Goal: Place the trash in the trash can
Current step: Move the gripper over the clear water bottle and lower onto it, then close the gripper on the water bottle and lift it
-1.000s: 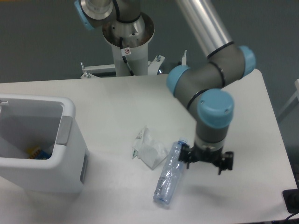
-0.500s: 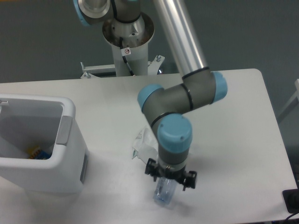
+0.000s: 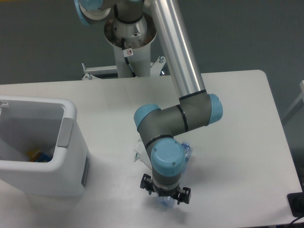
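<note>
1. Step in hand: approach for the first pickup. My gripper [image 3: 165, 194] hangs over the lower end of the bottle [image 3: 187, 150], near the front edge of the counter [image 3: 237, 118].
2. Bottle: crushed, clear and bluish. Only its capped end shows past my wrist; a little of the lower end peeks out under the jaws. The rest is hidden.
3. Jaws: open. I cannot tell whether they touch the bottle or sit just above it.
4. Wrapper [image 3: 138, 151]: crumpled white, mostly hidden behind my arm, just beside the bottle.
5. Trash can [image 3: 69, 137]: at the left edge of the counter, well apart from both items, top open. Something yellow and blue lies inside.
6. Judgement: neither item is binned yet.
7. Next move calls for closing across the bottle's narrow width, lifting clear, then carrying left over the can's rim.
</note>
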{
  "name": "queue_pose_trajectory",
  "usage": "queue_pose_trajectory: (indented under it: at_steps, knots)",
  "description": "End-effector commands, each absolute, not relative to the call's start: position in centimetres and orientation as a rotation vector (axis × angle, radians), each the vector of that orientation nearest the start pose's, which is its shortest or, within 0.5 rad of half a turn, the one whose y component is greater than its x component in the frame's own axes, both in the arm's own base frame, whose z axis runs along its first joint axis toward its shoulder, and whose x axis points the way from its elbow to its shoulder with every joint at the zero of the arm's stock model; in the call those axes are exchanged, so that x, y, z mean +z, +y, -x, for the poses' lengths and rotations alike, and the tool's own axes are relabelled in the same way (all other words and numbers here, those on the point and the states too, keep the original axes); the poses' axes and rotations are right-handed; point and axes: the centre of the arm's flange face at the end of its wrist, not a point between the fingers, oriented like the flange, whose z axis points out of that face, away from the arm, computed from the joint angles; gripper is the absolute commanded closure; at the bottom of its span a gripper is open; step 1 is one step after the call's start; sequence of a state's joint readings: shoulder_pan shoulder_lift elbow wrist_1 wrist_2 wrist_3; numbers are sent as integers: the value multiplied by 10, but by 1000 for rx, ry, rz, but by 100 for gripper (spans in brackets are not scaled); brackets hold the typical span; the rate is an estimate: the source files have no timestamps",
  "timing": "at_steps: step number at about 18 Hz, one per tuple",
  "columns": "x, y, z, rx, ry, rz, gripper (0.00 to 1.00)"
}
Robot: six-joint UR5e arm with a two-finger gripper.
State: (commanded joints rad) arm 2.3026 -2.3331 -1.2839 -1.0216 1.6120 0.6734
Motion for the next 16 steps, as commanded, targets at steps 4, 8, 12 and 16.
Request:
queue_pose_trajectory:
  at_steps: [4, 8, 12, 16]
  knots:
    - [183, 645, 398, 103, -98, 3129, 0]
    - [184, 645, 394, 96, -95, 3132, 39]
    - [192, 646, 393, 99, -95, 3117, 52]
    - [214, 644, 393, 118, -94, 3092, 54]
